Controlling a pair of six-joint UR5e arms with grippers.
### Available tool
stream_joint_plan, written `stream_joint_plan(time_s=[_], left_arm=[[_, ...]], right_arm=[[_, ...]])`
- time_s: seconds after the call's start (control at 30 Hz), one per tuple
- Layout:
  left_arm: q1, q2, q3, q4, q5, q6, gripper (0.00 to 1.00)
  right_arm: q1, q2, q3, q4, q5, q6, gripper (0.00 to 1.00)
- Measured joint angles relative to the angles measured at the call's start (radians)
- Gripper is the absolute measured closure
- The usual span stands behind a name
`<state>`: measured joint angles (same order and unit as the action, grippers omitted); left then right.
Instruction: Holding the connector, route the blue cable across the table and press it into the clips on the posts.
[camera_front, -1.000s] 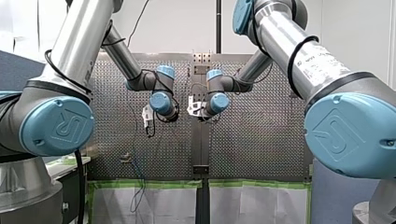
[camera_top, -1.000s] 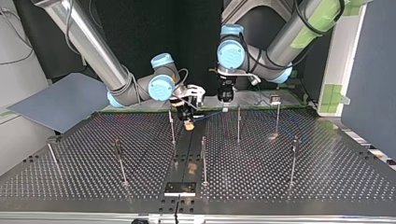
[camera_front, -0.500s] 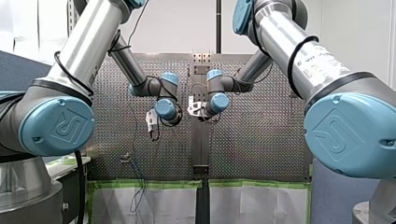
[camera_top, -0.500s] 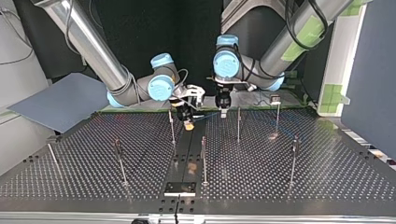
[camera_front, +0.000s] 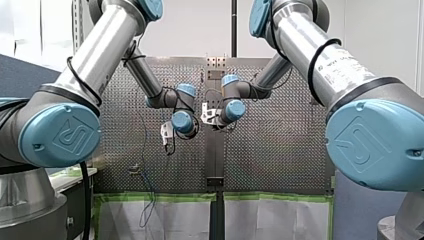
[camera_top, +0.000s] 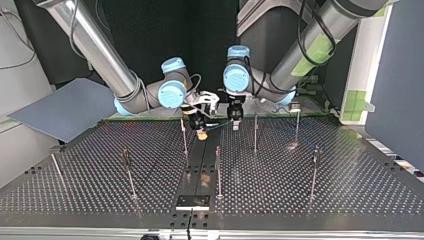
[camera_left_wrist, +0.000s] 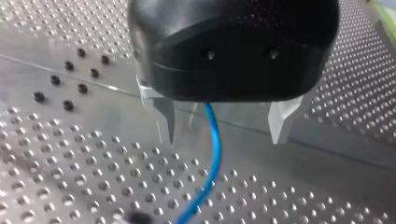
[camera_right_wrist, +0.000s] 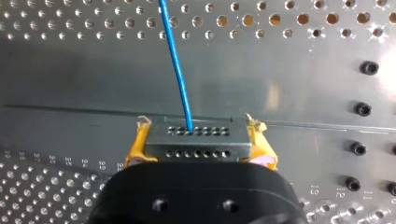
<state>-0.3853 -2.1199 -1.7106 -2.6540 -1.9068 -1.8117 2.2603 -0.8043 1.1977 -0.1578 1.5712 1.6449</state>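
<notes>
In the right wrist view, my right gripper (camera_right_wrist: 196, 127) has its yellow pads (camera_right_wrist: 136, 148) shut on a grey connector (camera_right_wrist: 196, 145) with rows of small holes. The blue cable (camera_right_wrist: 176, 56) leaves the connector and runs ahead over the plate. My left gripper (camera_left_wrist: 224, 140) is open, and its metal fingers (camera_left_wrist: 162, 115) straddle the blue cable (camera_left_wrist: 214, 154) without touching it. In the top view, my left gripper (camera_top: 235, 118) hangs close beside my right gripper (camera_top: 201, 131) near the table's far edge, with the cable (camera_top: 221, 124) between them.
Several thin posts stand on the perforated table (camera_top: 350, 200), among them post (camera_top: 184, 136), post (camera_top: 255, 133) and post (camera_top: 218, 170). A solid metal strip (camera_top: 202, 155) runs down the middle. A grey board (camera_top: 65, 110) lies past the top view's left corner.
My left arm has swung toward my right gripper, leftward in the top view, and now sits over the cable. My right gripper has kept still with the connector.
</notes>
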Motion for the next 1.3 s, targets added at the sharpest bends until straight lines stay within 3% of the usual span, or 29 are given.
stream_joint_plan(time_s=[0.33, 0.37, 0.4, 0.43, 0.47, 0.5, 0.57, 0.6, 0.63, 0.77, 1.03, 1.3], left_arm=[[-0.003, -0.043, 0.034, -0.014, -0.059, 0.004, 0.0], [-0.005, -0.043, 0.034, -0.018, -0.065, 0.006, 0.13], [-0.007, -0.043, 0.034, -0.02, -0.069, 0.008, 0.13], [-0.009, -0.043, 0.034, -0.022, -0.075, 0.009, 0.38], [-0.012, -0.043, 0.034, -0.023, -0.084, 0.011, 0.53], [-0.014, -0.043, 0.034, -0.023, -0.091, 0.013, 0.53], [-0.019, -0.043, 0.034, -0.021, -0.107, 0.018, 0.89], [-0.021, -0.043, 0.034, -0.021, -0.114, 0.018, 0.89], [-0.023, -0.043, 0.034, -0.021, -0.121, 0.019, 1.0], [-0.032, -0.042, 0.034, -0.018, -0.147, 0.012, 1.0], [-0.044, -0.035, 0.035, -0.022, -0.156, -0.024, 1.0], [-0.066, 0.022, 0.034, -0.046, -0.156, -0.065, 1.0]], right_arm=[[0.0, 0.0, 0.001, 0.002, -0.001, 0.001, 1.0], [0.0, 0.0, 0.001, 0.002, -0.001, 0.001, 1.0], [0.0, 0.0, 0.001, 0.002, -0.001, 0.001, 1.0], [0.0, 0.0, 0.001, 0.002, -0.002, 0.001, 1.0], [0.0, 0.0, 0.001, 0.003, -0.003, 0.001, 1.0], [0.0, 0.0, 0.001, 0.003, -0.003, 0.001, 1.0], [0.0, 0.0, 0.001, 0.004, -0.004, 0.0, 1.0], [0.0, 0.0, 0.001, 0.004, -0.004, 0.0, 1.0], [0.0, 0.0, 0.0, 0.004, -0.005, 0.0, 1.0], [0.0, 0.0, 0.0, 0.005, -0.005, 0.0, 1.0], [-0.002, -0.004, 0.0, 0.01, -0.005, -0.004, 1.0], [-0.005, -0.051, 0.001, 0.052, -0.005, 0.001, 1.0]])
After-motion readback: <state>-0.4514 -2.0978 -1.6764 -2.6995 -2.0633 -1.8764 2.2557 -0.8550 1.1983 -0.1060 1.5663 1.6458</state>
